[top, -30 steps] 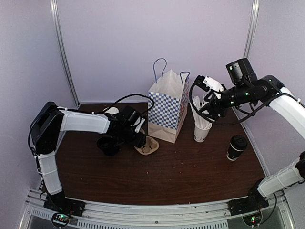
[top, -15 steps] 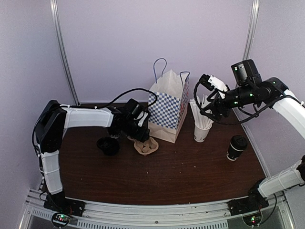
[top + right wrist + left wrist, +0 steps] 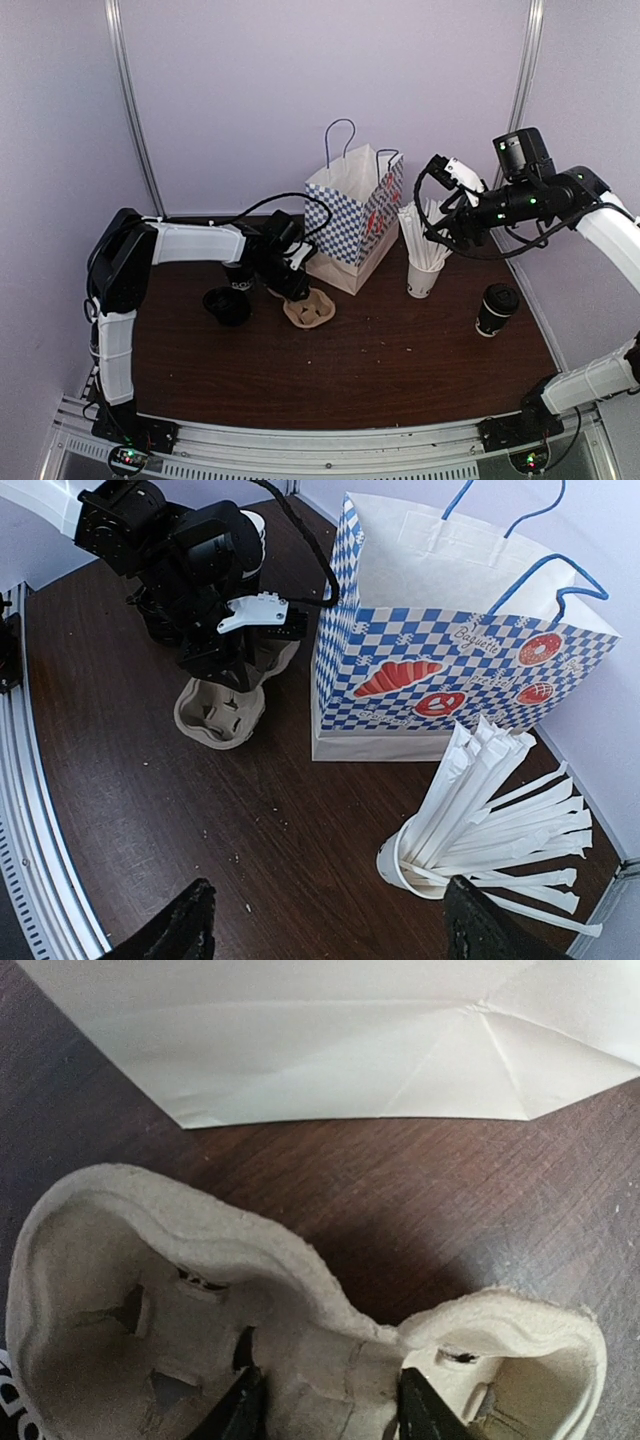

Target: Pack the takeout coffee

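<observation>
Left wrist view, bottom edge: straddling ridge of pulp carrier (image 3: 130, 1260) with left gripper (image 3: 330, 1410), clamped or loose cannot tell; holding right gripper (image 3: 340, 930) wide apart, empty.

White-shelled arms (image 3: 185, 243), black joints, looping black cables (image 3: 290, 203), green lights.

table (image 3: 380, 370) under bag (image 3: 350, 225), carrier (image 3: 309, 309), takeout coffee (image 3: 496, 308)

Cursive words on the checkered bag (image 3: 450, 670) are too small to read.
</observation>
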Robot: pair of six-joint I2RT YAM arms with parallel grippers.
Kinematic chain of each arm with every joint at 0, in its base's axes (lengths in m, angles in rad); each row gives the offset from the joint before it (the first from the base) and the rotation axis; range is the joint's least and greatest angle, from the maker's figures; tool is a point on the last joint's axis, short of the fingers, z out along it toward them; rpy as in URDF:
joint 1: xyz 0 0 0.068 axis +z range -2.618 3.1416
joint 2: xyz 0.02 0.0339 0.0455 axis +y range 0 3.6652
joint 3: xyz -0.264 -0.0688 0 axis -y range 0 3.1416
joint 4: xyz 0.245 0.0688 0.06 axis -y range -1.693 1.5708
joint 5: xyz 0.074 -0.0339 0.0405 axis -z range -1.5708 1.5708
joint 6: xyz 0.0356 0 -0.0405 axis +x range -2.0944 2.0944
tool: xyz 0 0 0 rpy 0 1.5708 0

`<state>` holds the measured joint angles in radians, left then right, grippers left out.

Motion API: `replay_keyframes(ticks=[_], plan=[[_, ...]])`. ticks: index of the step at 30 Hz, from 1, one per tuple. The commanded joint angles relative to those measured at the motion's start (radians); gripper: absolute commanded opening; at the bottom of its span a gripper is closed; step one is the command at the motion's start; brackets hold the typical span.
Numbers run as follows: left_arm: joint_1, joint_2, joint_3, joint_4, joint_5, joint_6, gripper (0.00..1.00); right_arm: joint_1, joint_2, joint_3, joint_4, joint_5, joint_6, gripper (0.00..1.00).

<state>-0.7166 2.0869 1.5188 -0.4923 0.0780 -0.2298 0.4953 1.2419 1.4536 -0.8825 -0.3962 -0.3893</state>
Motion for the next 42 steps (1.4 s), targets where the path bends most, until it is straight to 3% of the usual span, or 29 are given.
replay_keyframes(ticks=[1, 9, 17, 23, 28, 32, 36, 42], plan=[[0.002, -0.049, 0.003, -0.001, 0.063, 0.017, 0.41, -0.013, -0.024, -0.015, 0.028, -0.026, 0.017, 0.78], [-0.027, -0.196, -0.116, -0.015, 0.077, -0.018, 0.36, -0.021, -0.030, -0.022, 0.036, -0.034, 0.023, 0.77], [-0.191, -0.434, -0.279, -0.080, 0.041, -0.125, 0.37, -0.023, -0.011, -0.009, 0.038, -0.039, 0.024, 0.78], [-0.260, -0.709, -0.511, -0.098, -0.015, -0.331, 0.37, -0.023, 0.048, 0.041, 0.032, -0.060, 0.031, 0.77], [-0.256, -1.004, -0.724, -0.202, -0.217, -0.481, 0.36, -0.019, 0.088, 0.080, 0.030, -0.100, 0.048, 0.77], [-0.182, -1.165, -0.812, -0.337, -0.314, -0.585, 0.37, -0.013, 0.110, 0.105, 0.031, -0.118, 0.057, 0.77], [-0.033, -1.245, -0.879, -0.338, -0.295, -0.565, 0.38, -0.004, 0.139, 0.131, 0.022, -0.121, 0.056, 0.77], [0.213, -1.189, -0.920, -0.240, -0.165, -0.448, 0.39, 0.037, 0.238, 0.248, -0.054, -0.087, 0.033, 0.76]])
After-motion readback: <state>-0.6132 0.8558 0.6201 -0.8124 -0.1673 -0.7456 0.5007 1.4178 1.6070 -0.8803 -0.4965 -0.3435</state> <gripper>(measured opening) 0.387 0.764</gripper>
